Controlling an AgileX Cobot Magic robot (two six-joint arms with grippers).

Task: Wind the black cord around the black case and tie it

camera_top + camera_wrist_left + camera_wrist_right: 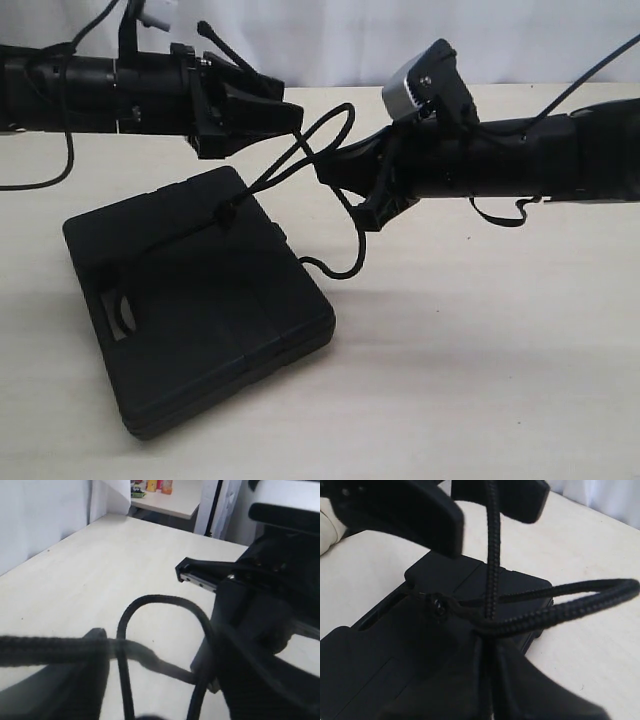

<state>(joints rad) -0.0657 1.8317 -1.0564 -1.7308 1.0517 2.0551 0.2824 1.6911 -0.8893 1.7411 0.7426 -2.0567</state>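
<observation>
Lower left of the exterior view, one black case [200, 310] lies flat on the pale table [480, 350]. One black cord [492, 555] is fastened over its upper face by a single knot [225, 212]. Two grippers hover above, toward the top of the frame. The left gripper [290, 112], upper left, has its jaws still closing around a strand rising from the knot. The right gripper [372, 215], right of centre and just off the case's upper right edge, is clamped where the strands meet. Between the two grippers the cord arches up in one loop. A loose tail drops from the right gripper and curls on the table beside the case.
</observation>
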